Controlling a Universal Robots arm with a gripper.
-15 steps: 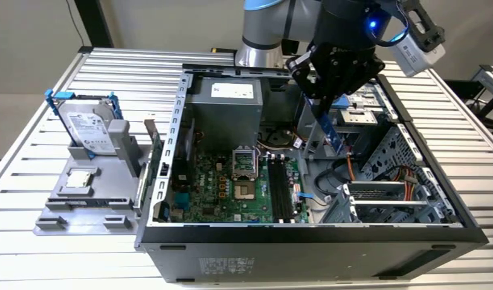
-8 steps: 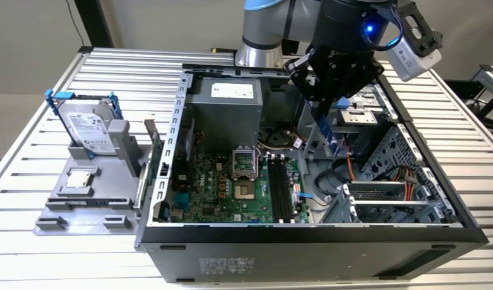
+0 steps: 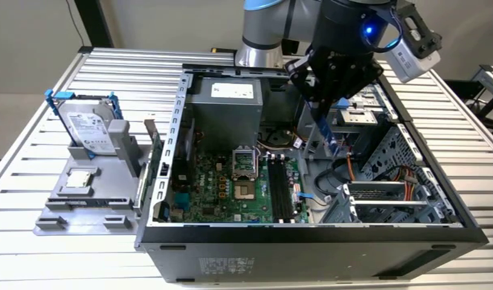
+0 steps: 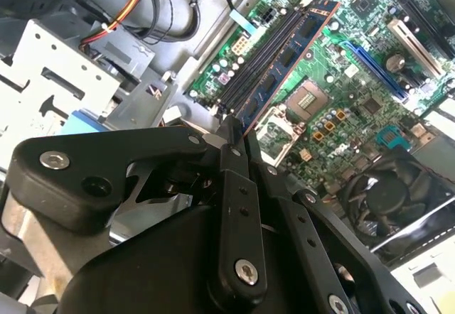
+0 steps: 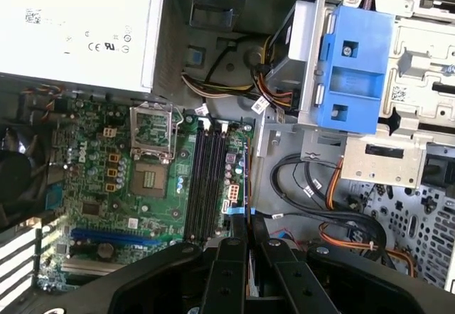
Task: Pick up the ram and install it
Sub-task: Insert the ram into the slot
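Now the black pincer (image 3: 318, 101) pinches the thin blue ram stick (image 3: 328, 132), upper right; I think it must align with the long black slots (image 3: 280, 192).

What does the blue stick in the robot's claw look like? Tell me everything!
The ram is a thin, long blue circuit board with dark chips in a row and a coppery edge. The gripper pinches one end; the rest sticks out free. In the exterior view it hangs tilted over the open computer case, not seated in the black slots.

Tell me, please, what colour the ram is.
Blue, with small dark chips; the ram shows best in the second wrist view.
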